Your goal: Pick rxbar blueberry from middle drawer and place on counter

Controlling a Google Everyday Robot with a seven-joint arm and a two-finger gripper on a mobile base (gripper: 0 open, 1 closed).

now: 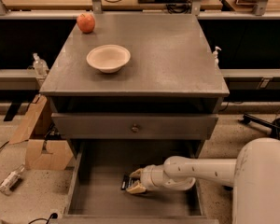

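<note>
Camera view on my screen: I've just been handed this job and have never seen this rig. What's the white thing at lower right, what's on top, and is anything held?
There is only one view. It looks down from in front onto the grey counter, and where the camera is mounted is not known. The white bulk at lower right is the robot's body. Its white arm reaches left into the open drawer at the bottom. The gripper at the arm's tip is low over the drawer floor, right at the rxbar blueberry, a small dark wrapper. Whether the bar is actually gripped cannot be told from here. On the counter sit a pale bowl and, near the far left corner, a red apple. The drawer front above, with a small knob, is closed.
</note>
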